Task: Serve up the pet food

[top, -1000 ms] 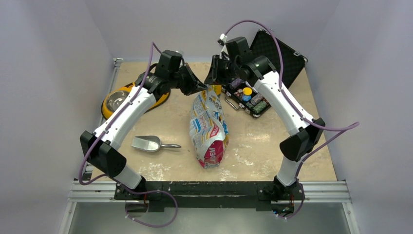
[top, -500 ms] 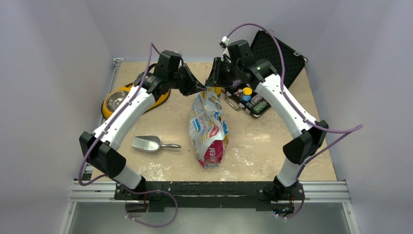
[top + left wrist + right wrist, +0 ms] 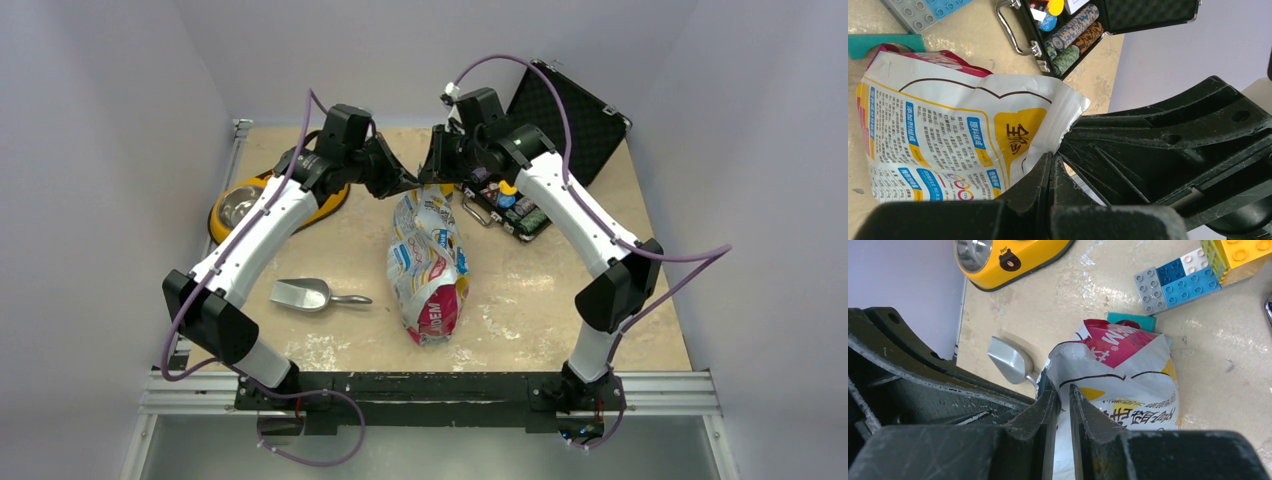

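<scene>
My left end effector (image 3: 1052, 159) is squeezed shut on one top corner of the pet food bag (image 3: 948, 125). My right end effector (image 3: 1063, 390) is nearly closed, with only a thin gap. The bag's top edge sits in that gap, so it is about to grip the bag too. From above, my two end effectors are right next to each other at the top of the bag. I cannot tell if they touch.

The bag stands upright in the middle of the surface (image 3: 540, 310). Its pink part faces my arm bases. The food pieces do not show; only the bag does.

On the left, the silver scoop (image 3: 300, 294) lies apart from the bag. The yellow bowl (image 3: 240, 207) sits farther back, near the left edge of the surface. On the right, the black case (image 3: 520, 222) of striped chips is near the bag, and its lid stands open toward the back wall. The toy bricks (image 3: 1178, 280) and a teal block (image 3: 1130, 320) sit just past the bag.

There is bare surface to the right of the bag, on the near side, and some between the bag and the scoop. Walls stand close on the left, right and back.
</scene>
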